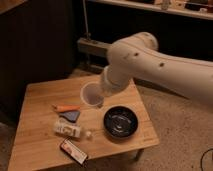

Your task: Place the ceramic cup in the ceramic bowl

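The ceramic cup (91,95), a small pale tumbler, hangs in the air above the wooden table (42,92), tilted with its mouth facing the camera. My gripper (102,94) is at the end of the big white arm, mostly hidden behind the wrist, and is shut on the cup's right side. The ceramic bowl (120,121), glossy black and shallow, sits on the table near its right front. The cup is up and to the left of the bowl, just off its rim.
An orange stick (66,107), a grey-blue piece (72,115), a white bottle (70,129) lying on its side and a small dark box (73,151) lie left of the bowl. Dark cabinets stand behind the table.
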You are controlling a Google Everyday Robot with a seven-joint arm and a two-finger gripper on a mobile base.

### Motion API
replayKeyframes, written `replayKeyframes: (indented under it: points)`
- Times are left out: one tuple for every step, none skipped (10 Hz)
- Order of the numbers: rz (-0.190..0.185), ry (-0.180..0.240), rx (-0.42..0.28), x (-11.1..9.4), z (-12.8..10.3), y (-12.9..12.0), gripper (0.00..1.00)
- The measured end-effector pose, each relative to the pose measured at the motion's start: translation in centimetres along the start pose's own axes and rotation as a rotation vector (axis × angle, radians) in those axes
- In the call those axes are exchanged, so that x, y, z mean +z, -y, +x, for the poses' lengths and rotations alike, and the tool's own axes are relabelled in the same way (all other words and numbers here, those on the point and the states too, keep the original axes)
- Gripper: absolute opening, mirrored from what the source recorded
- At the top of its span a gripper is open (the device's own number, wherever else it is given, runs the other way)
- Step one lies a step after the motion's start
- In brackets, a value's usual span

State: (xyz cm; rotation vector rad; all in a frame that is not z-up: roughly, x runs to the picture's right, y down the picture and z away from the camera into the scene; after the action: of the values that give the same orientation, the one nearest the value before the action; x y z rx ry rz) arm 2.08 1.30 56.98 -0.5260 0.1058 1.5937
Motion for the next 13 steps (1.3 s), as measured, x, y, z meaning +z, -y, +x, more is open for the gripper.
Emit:
replayKeyframes:
  points:
    - [0.018, 0.008, 0.061, -0.4, 0.3, 2.7, 0.00]
    - [0.035, 0.008, 0.116, -0.3, 0.4, 4.6, 0.00]
    - [0.054, 0.005, 0.168, 0.1, 0.4, 6.3, 0.00]
    - [0.072, -0.009, 0.214, 1.2, 0.6, 7.8, 0.00]
    - [0.084, -0.024, 0.247, 2.3, 0.8, 8.6, 0.00]
    - [0.099, -0.042, 0.269, 3.4, 1.0, 9.4, 0.00]
    - [0.116, -0.075, 0.289, 5.1, 1.2, 9.9, 0.00]
    - [0.125, -0.096, 0.293, 6.2, 1.4, 10.1, 0.00]
    - [0.131, -0.118, 0.300, 7.4, 1.8, 10.4, 0.00]
    - [0.142, -0.146, 0.313, 8.9, 2.4, 11.4, 0.00]
    - [0.148, -0.171, 0.329, 10.3, 2.9, 12.3, 0.00]
    - [0.153, -0.196, 0.343, 11.4, 3.4, 13.1, 0.00]
    - [0.163, -0.226, 0.352, 12.5, 3.9, 13.9, 0.00]
